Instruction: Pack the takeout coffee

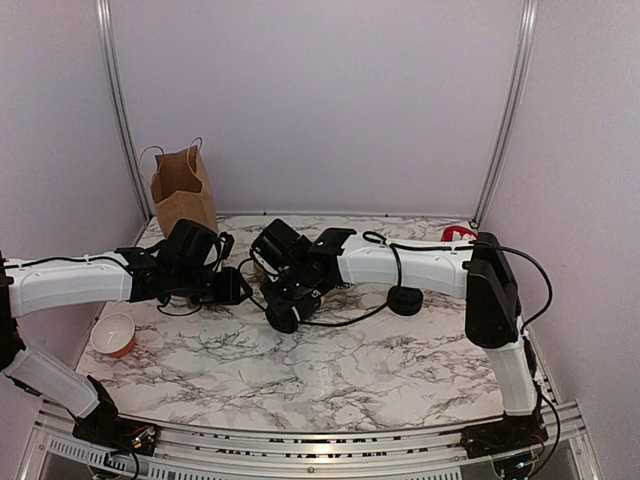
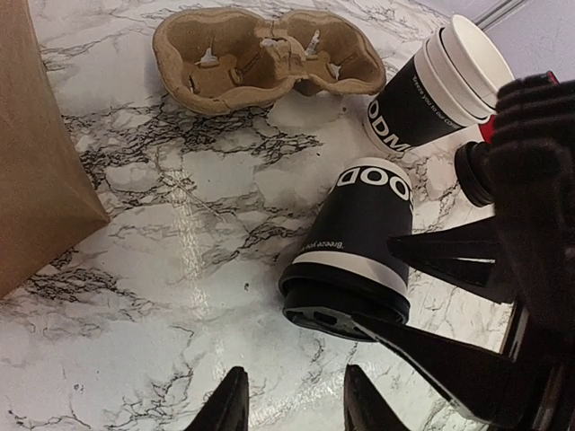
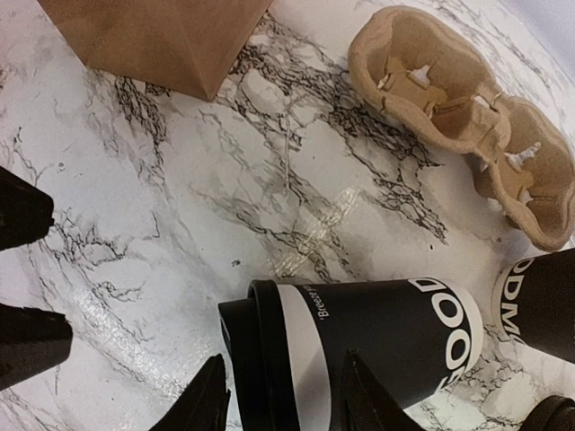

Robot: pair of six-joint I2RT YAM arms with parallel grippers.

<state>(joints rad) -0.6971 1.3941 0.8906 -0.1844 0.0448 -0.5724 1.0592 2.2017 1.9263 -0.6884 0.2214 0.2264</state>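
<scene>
The takeout coffee (image 2: 359, 242) lies on its side on the marble, a black cup with white lettering and a black lid (image 3: 256, 359). My right gripper (image 3: 287, 400) is open and straddles the lid end, one finger just beyond the lid's face, the other over the cup's side. In the left wrist view those fingers (image 2: 440, 256) cross the cup from the right. My left gripper (image 2: 296, 409) hangs just short of the lid, open, with only bare marble between its fingers. From above, both grippers (image 1: 235, 288) (image 1: 285, 315) meet at mid-table and hide part of the cup.
A brown paper bag (image 1: 183, 190) stands at the back left. A cardboard cup carrier (image 2: 260, 58) and a stack of lidless cups (image 2: 440, 85) lie behind the coffee. A red cup (image 1: 115, 335) sits near left. A loose black lid (image 1: 405, 300) rests under the right arm.
</scene>
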